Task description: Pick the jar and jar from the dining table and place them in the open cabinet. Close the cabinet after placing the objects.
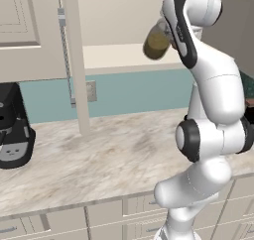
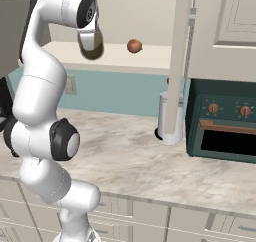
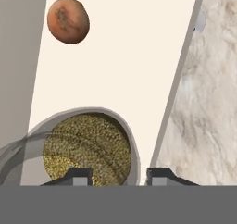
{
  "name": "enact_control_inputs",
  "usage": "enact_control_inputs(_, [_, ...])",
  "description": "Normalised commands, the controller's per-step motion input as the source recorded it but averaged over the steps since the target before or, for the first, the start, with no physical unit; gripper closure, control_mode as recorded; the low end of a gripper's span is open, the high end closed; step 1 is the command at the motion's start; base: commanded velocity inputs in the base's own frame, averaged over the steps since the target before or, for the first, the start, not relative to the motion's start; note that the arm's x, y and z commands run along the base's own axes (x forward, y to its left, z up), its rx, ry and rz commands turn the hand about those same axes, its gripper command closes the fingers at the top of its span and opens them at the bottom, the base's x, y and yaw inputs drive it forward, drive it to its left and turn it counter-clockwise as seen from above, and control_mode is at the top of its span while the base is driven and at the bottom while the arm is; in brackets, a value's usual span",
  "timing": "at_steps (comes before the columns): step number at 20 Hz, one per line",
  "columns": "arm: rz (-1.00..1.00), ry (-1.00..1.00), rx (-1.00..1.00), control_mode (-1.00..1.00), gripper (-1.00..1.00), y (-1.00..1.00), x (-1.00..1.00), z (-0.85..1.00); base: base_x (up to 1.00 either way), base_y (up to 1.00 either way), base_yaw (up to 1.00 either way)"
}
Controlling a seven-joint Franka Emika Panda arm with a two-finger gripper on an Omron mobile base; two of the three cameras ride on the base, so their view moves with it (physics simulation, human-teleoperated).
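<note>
My gripper (image 3: 121, 174) is open at the small rounded jar (image 3: 85, 149) with olive-green contents, having let it go. It stands on the cream shelf (image 2: 150, 55) of the open cabinet, near the shelf's left part. From the left base view the jar (image 1: 157, 41) shows beside the wrist, and from the right the jar (image 2: 92, 47) stands under the hand (image 2: 87, 33). The cabinet's open door (image 2: 181, 61) stands edge-on to the right of it. The larger jar and the dining table are out of view.
A small orange-brown ball (image 2: 134, 46) lies on the shelf right of the jar. Below are a marbled counter (image 1: 99, 154), a black coffee machine (image 1: 12, 130) at left, a white canister (image 2: 164, 111) and a dark green oven (image 2: 225, 131) at right. The other open door (image 1: 74, 60) stands left.
</note>
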Motion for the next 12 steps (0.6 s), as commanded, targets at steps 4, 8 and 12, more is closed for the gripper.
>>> enact_control_inputs(4, [0.0, -0.18, 0.0, -1.0, -1.0, 0.0, 0.0, -0.09, 0.0, 0.0, 0.0])
enact_control_inputs(8, [0.0, -0.2, 0.0, -1.0, -1.0, 0.0, 0.0, -0.11, 0.0, 0.0, 0.0])
enact_control_inputs(12, [0.0, -0.2, 0.0, -1.0, -1.0, 0.0, 0.03, -0.16, 0.0, 0.0, 0.0])
